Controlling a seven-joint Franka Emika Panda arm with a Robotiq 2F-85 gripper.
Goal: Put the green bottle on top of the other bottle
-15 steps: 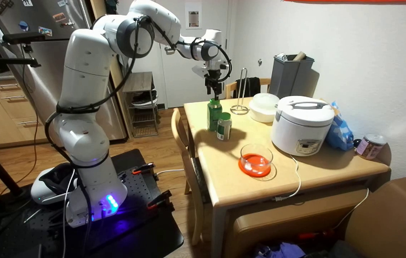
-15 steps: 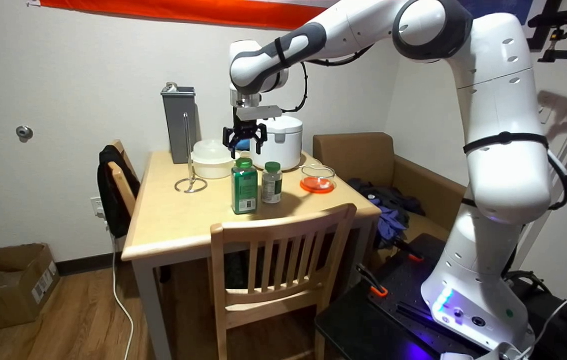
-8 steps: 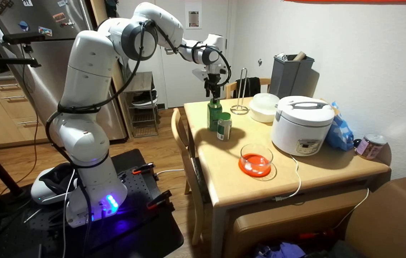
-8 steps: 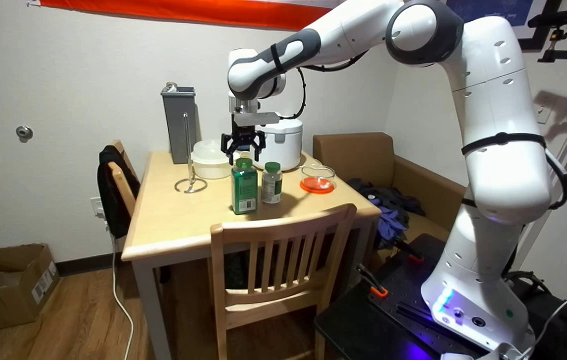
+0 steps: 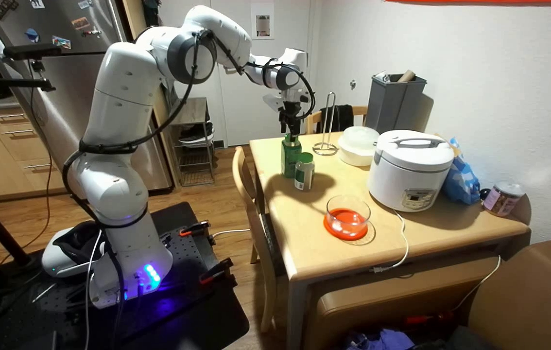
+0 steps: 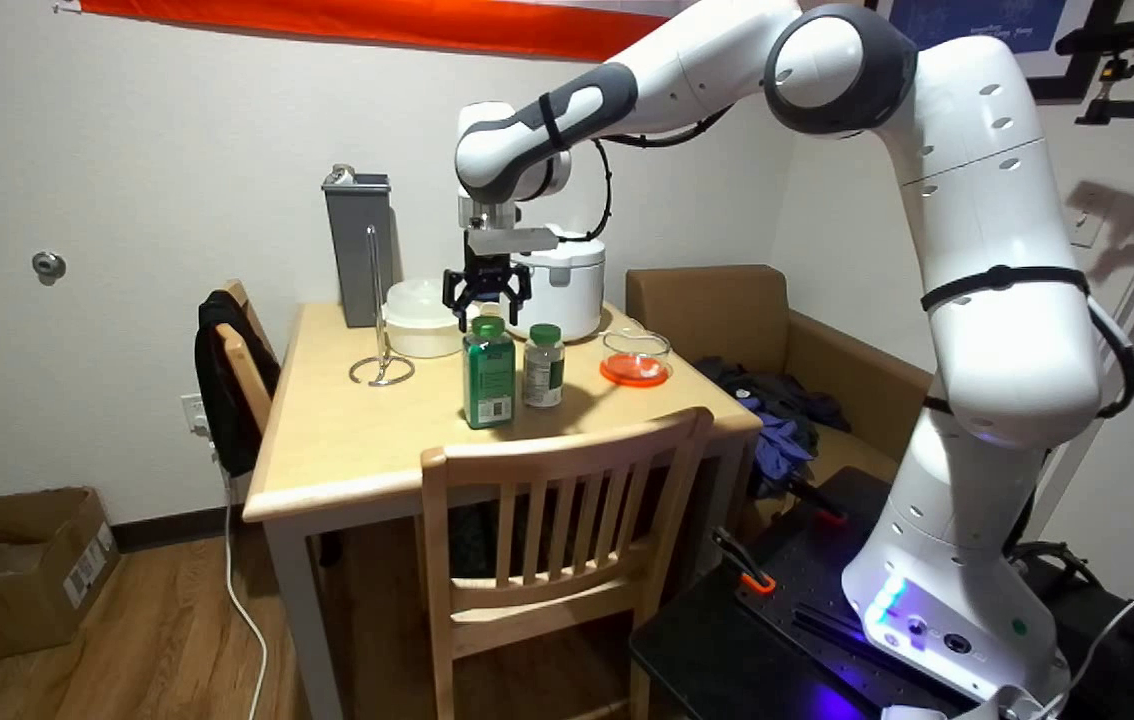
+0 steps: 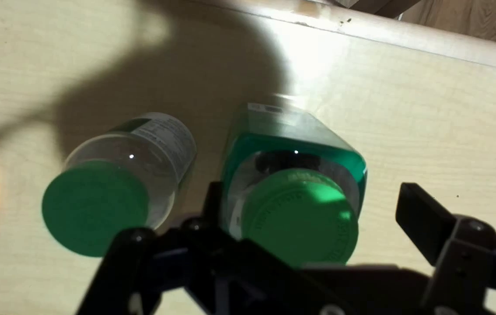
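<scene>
- The gripper (image 7: pixel 313 214) is released, black fingers (image 7: pixel 425 223) spread to either side of the green screw cap (image 7: pixel 300 218); I can't tell whether a fingertip touches it.
- Beneath that cap, the green bottle (image 6: pixel 489 390), translucent and square-shouldered, stands upright on the smooth, wood-grained counter (image 6: pixel 347 430); in an exterior view the other bottle (image 5: pixel 304 175) covers part of it.
- That one is round, clear-walled and green-capped, just beside yet apart; I can't read its label.
- The see-through bowl (image 5: pixel 348 218), orange-red at its base, is cropped in the wrist view.
- Beyond, in an exterior view, the gripper hides an edge of the glossy white rice cooker (image 6: pixel 567 290).
</scene>
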